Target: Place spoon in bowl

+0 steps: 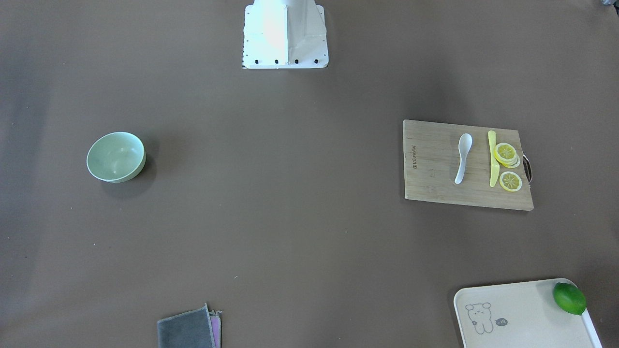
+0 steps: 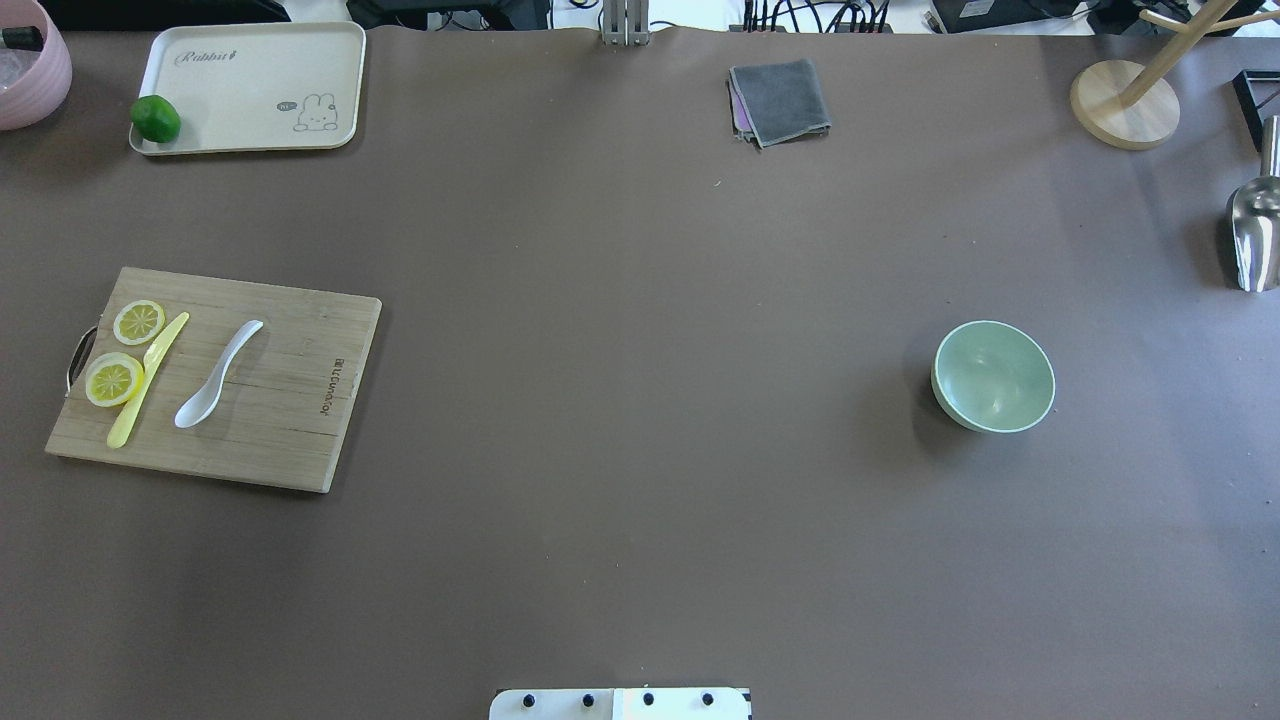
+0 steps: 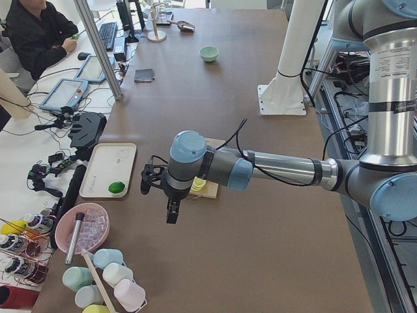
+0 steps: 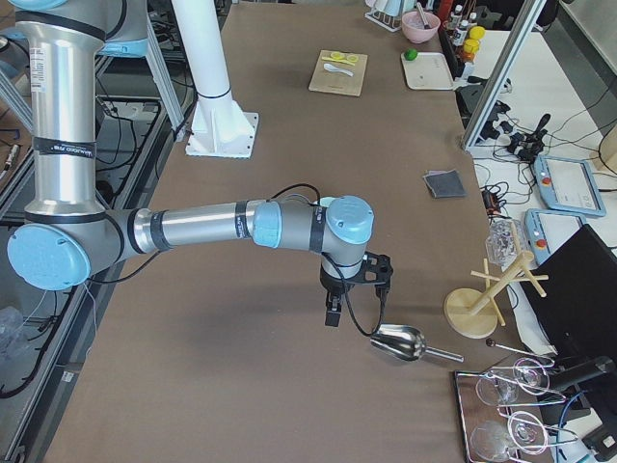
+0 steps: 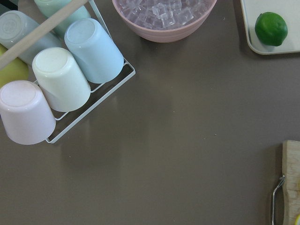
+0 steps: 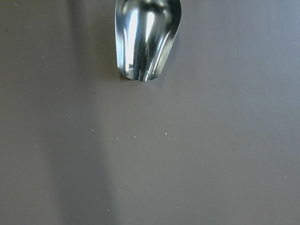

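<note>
The white spoon (image 1: 463, 158) (image 2: 218, 374) lies on a wooden cutting board (image 1: 430, 164) (image 2: 300, 400) on my left side of the table. The mint-green bowl (image 1: 116, 156) (image 2: 993, 376) stands upright and empty on my right side, far from the spoon. My left gripper (image 3: 171, 214) hangs above the table past the board's outer end. My right gripper (image 4: 331, 314) hangs above the table next to a metal scoop (image 4: 400, 342). Both grippers show only in the side views, so I cannot tell whether they are open or shut.
A yellow knife (image 2: 147, 380) and lemon slices (image 2: 113, 379) share the board. A cream tray (image 2: 250, 90) holds a lime (image 2: 156, 118). A grey cloth (image 2: 780, 100) lies far middle. A wooden stand (image 2: 1125, 100), an ice bowl (image 5: 164, 16) and racked cups (image 5: 61, 79) sit at the ends.
</note>
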You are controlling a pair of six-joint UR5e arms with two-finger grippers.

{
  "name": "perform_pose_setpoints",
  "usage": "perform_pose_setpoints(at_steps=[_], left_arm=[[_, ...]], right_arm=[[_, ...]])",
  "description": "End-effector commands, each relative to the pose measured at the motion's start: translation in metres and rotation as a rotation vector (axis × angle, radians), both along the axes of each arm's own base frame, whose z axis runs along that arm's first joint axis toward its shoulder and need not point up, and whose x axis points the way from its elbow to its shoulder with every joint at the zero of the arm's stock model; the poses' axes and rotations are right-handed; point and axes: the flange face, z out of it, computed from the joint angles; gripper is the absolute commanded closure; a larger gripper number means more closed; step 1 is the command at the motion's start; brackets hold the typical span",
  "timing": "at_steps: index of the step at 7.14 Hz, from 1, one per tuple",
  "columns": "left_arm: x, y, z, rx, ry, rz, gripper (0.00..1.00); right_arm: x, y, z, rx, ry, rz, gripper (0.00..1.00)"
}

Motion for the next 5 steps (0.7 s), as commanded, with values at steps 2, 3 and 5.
perform_pose_setpoints(at_steps=[2, 3, 5], left_arm=[[0.0029, -0.0064, -0.0037, 0.002, 0.001, 0.002, 0.02], [0.0029, -0.0057, -0.0038, 0.003, 0.0, 0.003, 0.02], [0.0029, -0.0051, -0.0031, 0.001, 0.0, 0.003, 0.02]], right_arm=[[-0.0028, 0.0002, 0.0037, -0.007, 0.001, -0.005, 0.0], [-0.0043, -0.001, 0.0026, -0.003, -0.001, -0.007, 0.0], [-0.0051, -0.0032, 0.0005, 0.003, -0.001, -0.009, 0.0]])
